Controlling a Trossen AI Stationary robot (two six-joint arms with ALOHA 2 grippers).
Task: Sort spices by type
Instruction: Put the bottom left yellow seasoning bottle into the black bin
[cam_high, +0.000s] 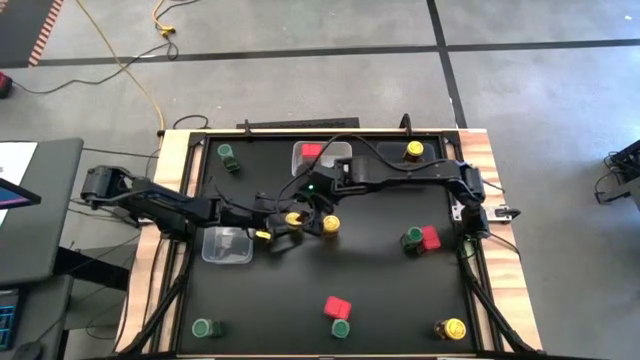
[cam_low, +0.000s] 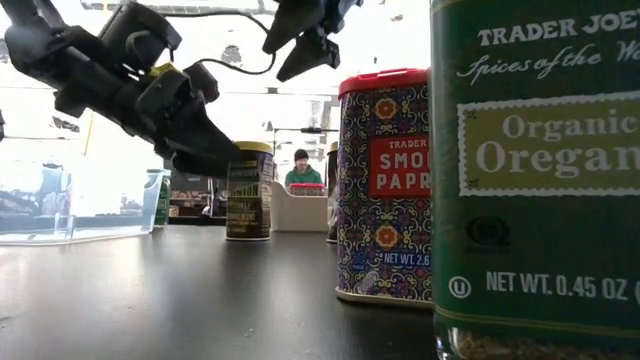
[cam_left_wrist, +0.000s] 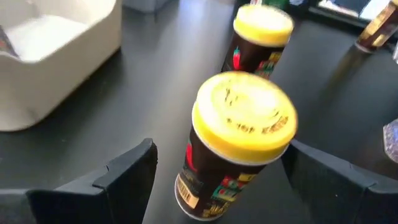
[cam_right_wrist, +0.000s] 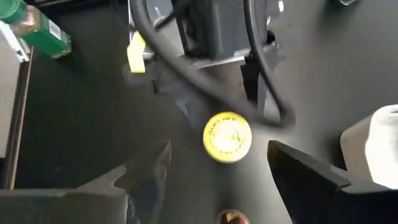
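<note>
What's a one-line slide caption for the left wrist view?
Left gripper, open, straddles a yellow-lidded jar; a second yellow-lidded jar stands beyond.

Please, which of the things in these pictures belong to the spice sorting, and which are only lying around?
Belong to the job:
- red boxes
- yellow-lidded jars
- green-lidded jars
- clear trays to sort into; one holds a red box

Only lying about:
- yellow cable on the floor

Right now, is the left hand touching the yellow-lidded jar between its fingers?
Apart. The left wrist view shows the yellow-lidded jar between open fingers, dark table visible on both sides.
</note>
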